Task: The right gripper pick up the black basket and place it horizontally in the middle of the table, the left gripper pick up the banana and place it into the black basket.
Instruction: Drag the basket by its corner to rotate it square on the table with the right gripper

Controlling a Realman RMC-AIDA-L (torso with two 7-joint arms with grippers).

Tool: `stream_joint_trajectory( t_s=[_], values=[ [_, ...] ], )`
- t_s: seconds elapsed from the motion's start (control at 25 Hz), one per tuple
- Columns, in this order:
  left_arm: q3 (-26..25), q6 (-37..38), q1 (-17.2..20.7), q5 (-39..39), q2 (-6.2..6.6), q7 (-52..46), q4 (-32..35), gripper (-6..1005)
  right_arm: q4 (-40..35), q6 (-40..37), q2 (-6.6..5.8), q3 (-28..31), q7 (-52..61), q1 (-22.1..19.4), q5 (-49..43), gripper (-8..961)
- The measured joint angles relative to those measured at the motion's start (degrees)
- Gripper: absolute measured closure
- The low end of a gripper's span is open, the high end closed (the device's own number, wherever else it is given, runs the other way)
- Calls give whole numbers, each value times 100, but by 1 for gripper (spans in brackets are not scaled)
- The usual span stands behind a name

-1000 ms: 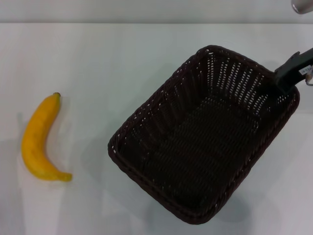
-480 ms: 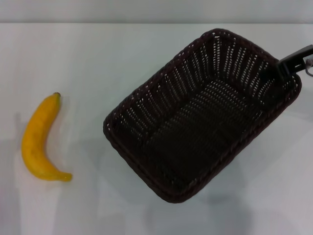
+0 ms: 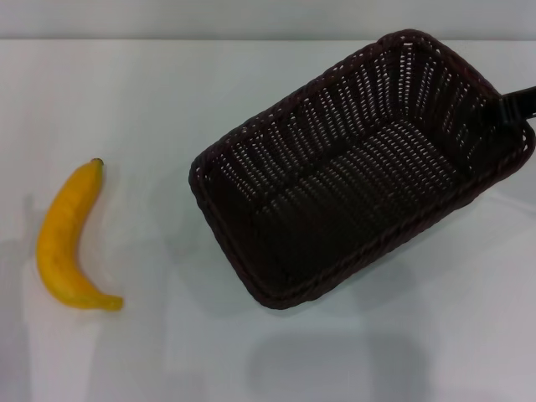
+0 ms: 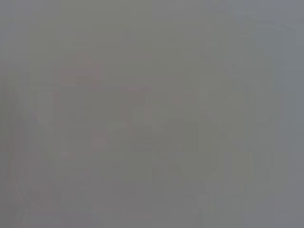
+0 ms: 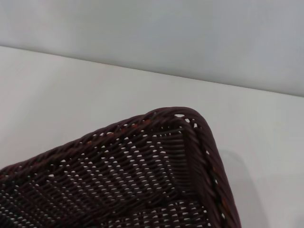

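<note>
The black basket (image 3: 352,176) hangs tilted above the white table (image 3: 167,100), its long side running diagonally, and its shadow lies apart from it near the front edge. At the basket's right rim my right gripper (image 3: 506,106) is shut on the wicker; only a short black piece of the arm shows. One corner of the basket (image 5: 156,161) shows in the lower part of the right wrist view. The yellow banana (image 3: 69,239) lies on the table at the far left, well away from the basket. The left gripper is out of view, and the left wrist view shows only blank grey.
The table's far edge meets a pale wall (image 3: 251,17) at the back. Bare white tabletop lies between the banana and the basket, and more along the front.
The basket has turned with its long side swinging toward level, and it has shifted up and to the right. The right arm has slid toward the right edge. The banana has not moved.
</note>
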Motion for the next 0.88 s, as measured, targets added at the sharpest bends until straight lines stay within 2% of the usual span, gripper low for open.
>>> stream_joint_trajectory(
  t_s=[0.2,0.6,0.88],
  values=[
    [-1,8,-4,-1,16,-10,0,114,-23,-32,15,137,11,-70,219,788],
    [-40,-15,-97,-2,69,-168,0,114,42,-2,-18,1117,6,-254,343,788],
    [-45,-28,-152,-2,68,-174,0,114,213,-33,-27,1501,5,-402,659,787]
  ],
)
